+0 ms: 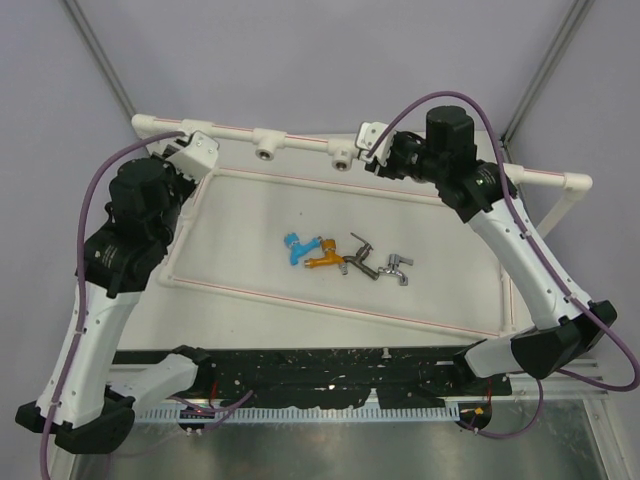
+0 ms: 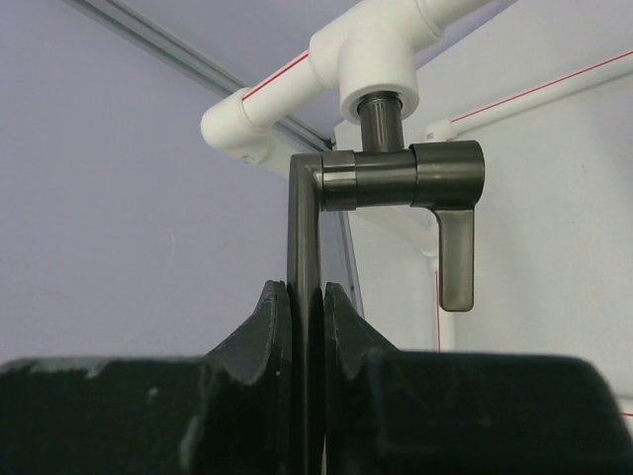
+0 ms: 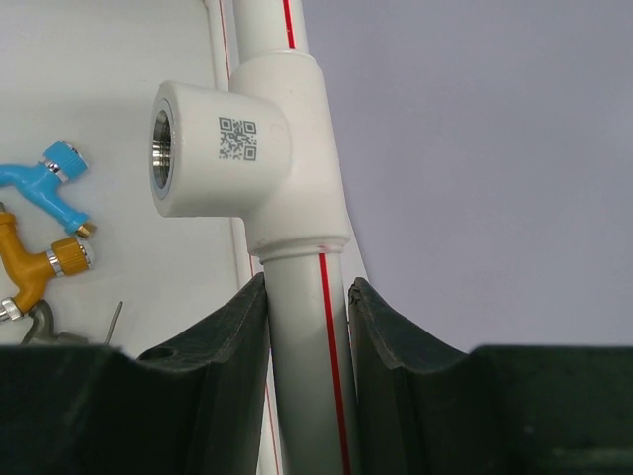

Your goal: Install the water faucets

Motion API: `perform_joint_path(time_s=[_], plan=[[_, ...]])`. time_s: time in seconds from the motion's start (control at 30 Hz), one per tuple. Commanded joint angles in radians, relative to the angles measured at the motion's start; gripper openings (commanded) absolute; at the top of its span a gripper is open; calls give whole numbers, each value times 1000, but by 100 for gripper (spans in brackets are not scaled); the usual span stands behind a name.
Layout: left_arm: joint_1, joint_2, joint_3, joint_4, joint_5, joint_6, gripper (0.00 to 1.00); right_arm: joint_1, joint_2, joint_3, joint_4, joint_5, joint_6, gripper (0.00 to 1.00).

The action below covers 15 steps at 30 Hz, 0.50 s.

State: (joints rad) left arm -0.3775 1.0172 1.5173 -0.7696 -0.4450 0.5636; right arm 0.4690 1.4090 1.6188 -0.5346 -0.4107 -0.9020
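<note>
White arms, black joints, purple cables

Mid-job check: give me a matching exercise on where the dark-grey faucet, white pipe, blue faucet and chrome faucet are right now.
1 dark-grey faucet
2 white pipe
3 blue faucet
4 chrome faucet

a leftmost loose one on the table
b clamped by the right gripper
c rightmost loose one on the table
d held by the left gripper, stem in a socket

Pairs: 1-d, 2-b, 3-a, 4-c
</note>
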Motion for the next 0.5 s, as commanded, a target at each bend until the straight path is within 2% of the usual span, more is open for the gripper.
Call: perform_joint_path(time_s=[0.0, 0.1, 0.33, 0.4, 0.47], plan=[[-153, -9, -31, 164, 157, 42, 1, 23, 58, -54, -27, -68, 132, 5], [-205, 1, -34, 173, 150, 61, 10, 23, 61, -51, -25, -69, 133, 5], [-236, -17, 15, 178, 314, -88, 56, 23, 67, -50, -24, -76, 133, 5], [-238, -26, 35, 184, 306, -138, 67, 23, 65, -51, -25, -79, 133, 5], [-235, -35, 55, 202, 235, -172, 74, 23, 67, -51, -25, -76, 133, 5]])
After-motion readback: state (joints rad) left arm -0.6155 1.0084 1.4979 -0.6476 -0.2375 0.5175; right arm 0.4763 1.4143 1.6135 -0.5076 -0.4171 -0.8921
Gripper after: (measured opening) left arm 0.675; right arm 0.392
